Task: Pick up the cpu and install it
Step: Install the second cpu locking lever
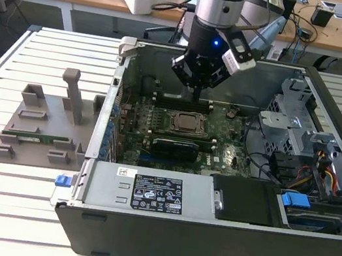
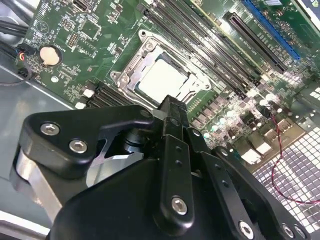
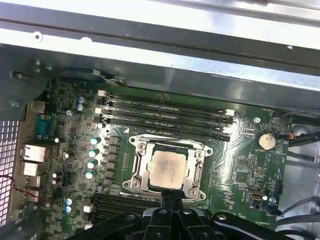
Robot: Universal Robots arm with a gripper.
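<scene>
The cpu [image 3: 169, 168] sits seated in the socket frame [image 3: 167, 167] on the motherboard [image 3: 240, 165], with the end effector [image 3: 169, 212] just beside it.

Open room above the cpu [image 3: 168, 168], hemmed by socket frame [image 3: 196, 176] and memory slots [image 3: 165, 116].

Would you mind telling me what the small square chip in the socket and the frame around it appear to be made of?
The small square silvery cpu looks like matte, brushed metal: pale, evenly dull top. The socket frame around it appears to be bare stamped steel, with bright glints along its edges.
</scene>
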